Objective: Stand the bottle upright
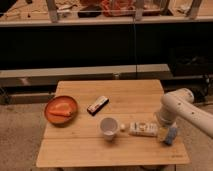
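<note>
Wooden worktop [125, 92]: orange plate [48, 114] holds orange food [61, 110]; white cup [108, 126] beside lying bottle [142, 128]; hand [164, 131] by blue block [170, 135], grip impossible to tell.

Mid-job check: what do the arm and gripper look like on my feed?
The arm is white and smooth, built of thick rounded tubular segments with a bulbous joint; no cables show, but small dark dots do. The gripper, low over the table beside the lying bottle, looks pale, with a blue block next to it.
</note>
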Controlling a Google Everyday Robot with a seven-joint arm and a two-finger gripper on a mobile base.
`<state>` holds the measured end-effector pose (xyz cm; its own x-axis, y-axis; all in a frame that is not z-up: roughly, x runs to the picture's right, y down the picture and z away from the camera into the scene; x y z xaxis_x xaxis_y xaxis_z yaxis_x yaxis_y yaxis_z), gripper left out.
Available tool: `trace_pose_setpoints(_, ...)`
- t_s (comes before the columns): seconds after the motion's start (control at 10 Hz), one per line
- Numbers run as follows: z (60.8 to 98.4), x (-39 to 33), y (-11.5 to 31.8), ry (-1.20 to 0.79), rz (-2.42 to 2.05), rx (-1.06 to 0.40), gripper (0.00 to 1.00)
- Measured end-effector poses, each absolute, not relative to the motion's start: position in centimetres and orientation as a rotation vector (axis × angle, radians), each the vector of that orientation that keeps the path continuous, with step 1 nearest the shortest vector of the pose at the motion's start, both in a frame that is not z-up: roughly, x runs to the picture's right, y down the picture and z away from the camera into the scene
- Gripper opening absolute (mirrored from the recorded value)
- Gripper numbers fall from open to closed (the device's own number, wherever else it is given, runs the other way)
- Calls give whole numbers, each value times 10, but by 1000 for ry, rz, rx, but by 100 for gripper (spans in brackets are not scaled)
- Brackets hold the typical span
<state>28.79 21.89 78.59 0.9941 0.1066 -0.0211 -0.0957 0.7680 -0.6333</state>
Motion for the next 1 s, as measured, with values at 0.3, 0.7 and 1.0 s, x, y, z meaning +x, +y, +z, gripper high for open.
trace_pose_setpoints(0.3,782,248,215,20,77,-673,80)
trace_pose_setpoints(0.7,794,200,215,161,-14,-650,80)
trace_pose_setpoints(1.0,806,192,217,223,-33,-656,80)
